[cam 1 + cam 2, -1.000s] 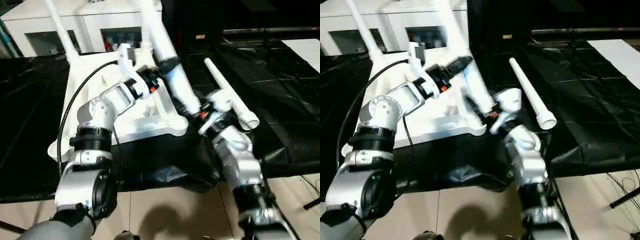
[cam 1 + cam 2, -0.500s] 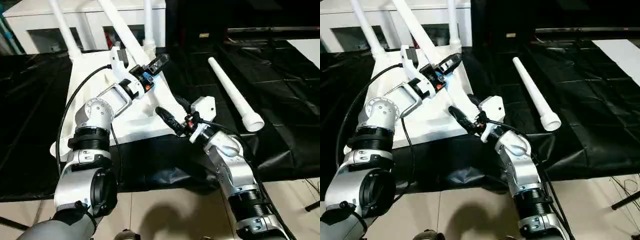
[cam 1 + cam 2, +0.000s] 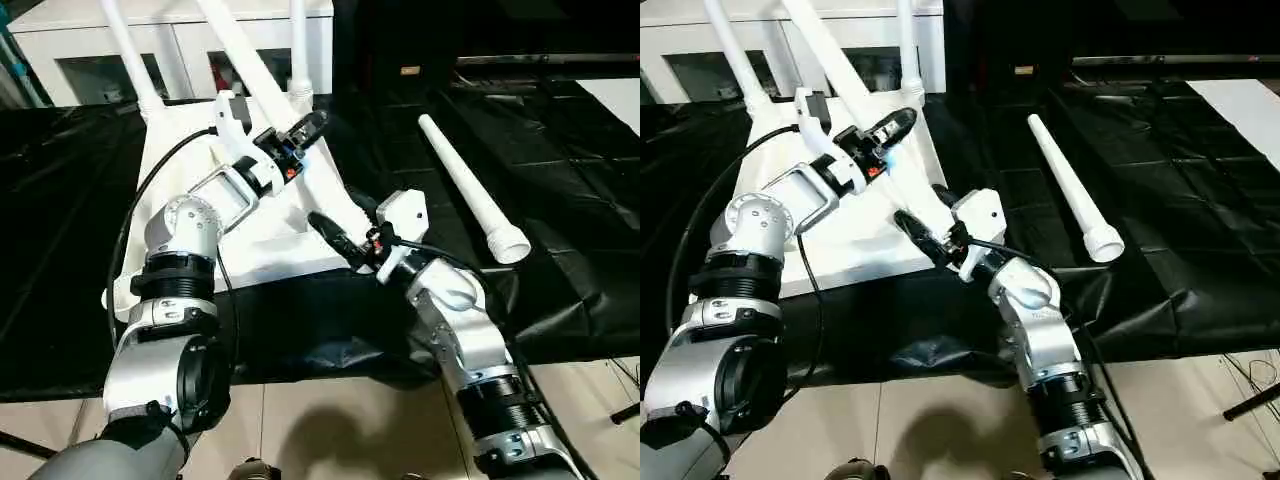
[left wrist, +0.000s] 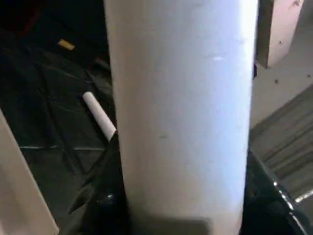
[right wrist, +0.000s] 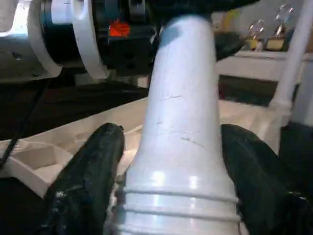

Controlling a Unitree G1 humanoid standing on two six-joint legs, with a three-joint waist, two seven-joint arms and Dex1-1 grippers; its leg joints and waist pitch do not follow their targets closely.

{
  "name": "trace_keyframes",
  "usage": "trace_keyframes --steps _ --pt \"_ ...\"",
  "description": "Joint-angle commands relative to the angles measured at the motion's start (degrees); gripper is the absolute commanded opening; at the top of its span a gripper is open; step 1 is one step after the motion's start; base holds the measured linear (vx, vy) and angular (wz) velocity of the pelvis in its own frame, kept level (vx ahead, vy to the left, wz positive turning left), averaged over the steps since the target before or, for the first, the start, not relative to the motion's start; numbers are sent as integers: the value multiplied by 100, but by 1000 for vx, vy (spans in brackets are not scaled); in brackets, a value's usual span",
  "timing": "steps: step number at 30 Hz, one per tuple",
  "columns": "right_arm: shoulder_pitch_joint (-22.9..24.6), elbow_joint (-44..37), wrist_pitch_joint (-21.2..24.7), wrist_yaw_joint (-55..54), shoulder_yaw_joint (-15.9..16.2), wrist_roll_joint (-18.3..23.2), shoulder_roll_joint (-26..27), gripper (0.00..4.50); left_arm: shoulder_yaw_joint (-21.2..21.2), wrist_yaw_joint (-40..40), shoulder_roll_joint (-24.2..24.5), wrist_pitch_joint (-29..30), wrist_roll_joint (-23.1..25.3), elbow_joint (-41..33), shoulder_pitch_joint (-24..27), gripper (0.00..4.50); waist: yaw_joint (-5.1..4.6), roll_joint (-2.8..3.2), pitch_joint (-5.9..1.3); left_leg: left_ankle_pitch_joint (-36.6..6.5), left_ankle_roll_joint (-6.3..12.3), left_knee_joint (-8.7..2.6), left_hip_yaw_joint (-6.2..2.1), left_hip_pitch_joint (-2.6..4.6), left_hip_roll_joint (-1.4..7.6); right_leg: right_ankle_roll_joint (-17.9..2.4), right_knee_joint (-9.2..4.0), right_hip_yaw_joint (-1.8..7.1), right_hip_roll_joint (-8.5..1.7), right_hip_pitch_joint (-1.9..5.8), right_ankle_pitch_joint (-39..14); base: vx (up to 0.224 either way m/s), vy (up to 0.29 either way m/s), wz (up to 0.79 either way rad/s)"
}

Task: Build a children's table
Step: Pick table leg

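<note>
The white table top [image 3: 280, 240] lies underside up on a black sheet. Two legs [image 3: 125, 50] [image 3: 298, 45] stand in its far sockets. A third leg [image 3: 240, 50] leans back and left from the near right corner. My left gripper [image 3: 305, 128] is shut on its shaft, which shows large in the left wrist view [image 4: 181, 112]. My right gripper [image 3: 342, 225] is shut on its ribbed wide end [image 5: 181, 112], a black finger [image 5: 88, 171] on each side. A fourth leg [image 3: 465, 185] lies loose on the sheet to the right.
A white cabinet with glass doors [image 3: 70, 60] stands behind the table top. The black sheet [image 3: 560, 200] covers the work surface on both sides. Tiled floor [image 3: 330, 420] runs along the near edge. A cable loops along my left forearm.
The held leg has shifted a little and still leans back over the top, its wide end now at the near right corner. Both grippers moved with it. The head view barely shifted.
</note>
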Motion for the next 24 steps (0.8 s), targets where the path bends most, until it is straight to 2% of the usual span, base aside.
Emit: trace_keyframes --steps 1,3,4,5,6,7,8,9,10,11,13,16,18,21,22,24 --pt "-107 -349 220 205 31 147 -78 358 -171 -75 74 -178 206 -179 -102 197 -25 -3 -506 -476 591 -304 -20 99 29 -1493 -344 190 -265 413 539 0 0 0" --pt "-168 -528 532 331 -89 444 -135 380 -247 -109 95 -187 257 -213 -131 195 -15 -14 -507 -447 618 -301 -16 106 26 -1496 -339 197 -266 418 574 0 0 0" --pt "-232 -663 875 472 -199 748 -204 383 -312 -139 116 -188 301 -244 -146 194 -18 -6 -515 -434 632 -294 -16 99 34 -1498 -329 197 -274 406 593 0 0 0" --pt "-336 -831 1394 667 -335 1135 -343 383 -423 -186 149 -213 386 -292 -164 193 -21 -46 -506 -455 656 -304 -14 113 26 -1498 -346 195 -254 430 567 0 0 0" --pt "-336 -831 1394 667 -335 1135 -343 383 -423 -186 149 -213 386 -292 -164 193 -7 -31 -515 -416 683 -299 -21 103 33 -1510 -327 198 -268 427 554 0 0 0" --pt "-379 -900 1608 772 -387 1293 -433 383 -475 -214 155 -220 419 -318 -166 193 7 -69 -512 -370 672 -297 -15 102 40 -1512 -325 201 -276 423 516 0 0 0" --pt "-469 -952 1951 836 -503 1540 -544 383 -514 -239 158 -228 435 -342 -167 193 12 -53 -515 -342 670 -291 -12 99 44 -1515 -324 205 -282 409 513 0 0 0" --pt "-635 -968 2398 945 -688 1870 -742 383 -575 -268 168 -223 463 -376 -164 193 11 -122 -511 -294 693 -295 -2 104 18 -1538 -321 207 -263 437 522 0 0 0" --pt "-795 -930 2852 1022 -825 2111 -917 383 -635 -305 186 -220 495 -411 -155 193 17 -129 -513 -247 688 -283 9 94 33 -1519 -330 212 -267 409 489 0 0 0" --pt "-912 -860 3170 1102 -871 2178 -1078 383 -682 -329 200 -220 504 -439 -142 192 18 -122 -515 -234 683 -281 6 96 25 -1523 -325 209 -262 418 472 0 0 0" --pt "-1026 -715 3504 1198 -838 2096 -1276 383 -719 -352 208 -212 486 -476 -123 191 36 -134 -519 -159 646 -266 18 89 17 -1505 -327 211 -263 411 450 0 0 0" --pt "-1181 -390 3670 1216 -819 1913 -1441 383 -777 -412 186 -163 454 -583 -65 191 40 -159 -534 -132 592 -261 24 81 22 -1519 -322 203 -285 406 434 0 0 0" --pt "-1243 -339 3829 1253 -836 2007 -1484 383 -817 -442 166 -134 445 -655 -29 191 42 -166 -541 -63 598 -250 26 72 15 -1546 -308 203 -280 413 497 0 0 0" --pt "-1384 -338 4238 1469 -898 2520 -1567 383 -930 -536 156 -86 446 -777 4 191 56 -176 -550 19 702 -238 25 72 13 -1563 -292 197 -276 421 619 0 0 0" --pt "-1400 -344 4298 1495 -911 2574 -1579 383 -945 -546 151 -71 443 -805 10 191 61 -161 -550 33 729 -233 22 62 18 -1562 -288 194 -280 413 618 0 0 0" --pt "-1450 -292 4354 1612 -823 2536 -1630 383 -995 -666 140 0 390 -882 37 191 60 -188 -541 4 728 -235 31 62 17 -1550 -302 190 -275 407 533 0 0 0"
